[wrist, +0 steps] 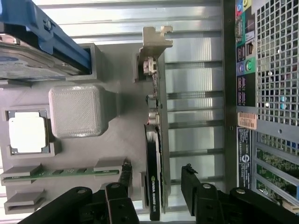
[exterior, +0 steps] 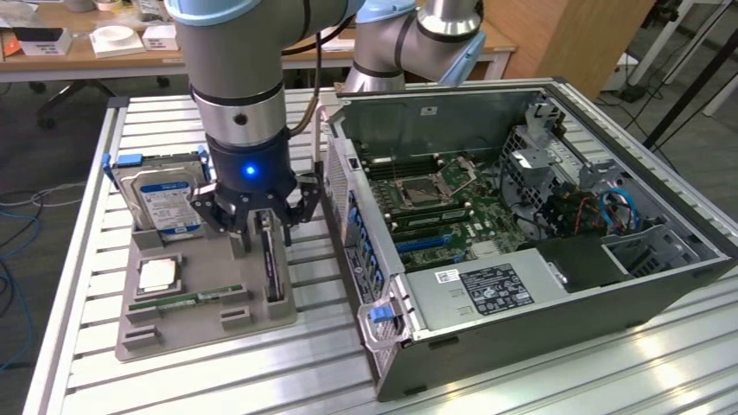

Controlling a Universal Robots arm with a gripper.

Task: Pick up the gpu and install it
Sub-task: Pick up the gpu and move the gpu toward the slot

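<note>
We find the gripper (exterior: 264, 230) with its claw apart, one finger on each side of the gpu (wrist: 154, 140) and neither finger visibly touching it in the wrist view. The gpu stands on its long edge in a slot of the grey holder tray (exterior: 196, 333), on the side of the tray nearest the computer case (exterior: 519, 346), with its metal bracket end away from the claw. We judge the main risk to be an off-centre closure: the card sits nearer one finger (wrist: 125, 170) than the other, so the nearer finger could push the card sideways in its slot or tilt it before the far finger arrives. A grip on the black cooler alone could also slip, since that face looks smooth. The tray is not visibly fastened to the slatted table (exterior: 600, 380), so a jammed card could drag the tray with it. The tray also holds a hard drive (exterior: 164, 199) standing upright, a processor (exterior: 158, 275) lying flat in its recess, and a RAM stick (exterior: 185, 300) in a groove. The case lies open on its side, with the motherboard (exterior: 444, 212) exposed inside.
</note>
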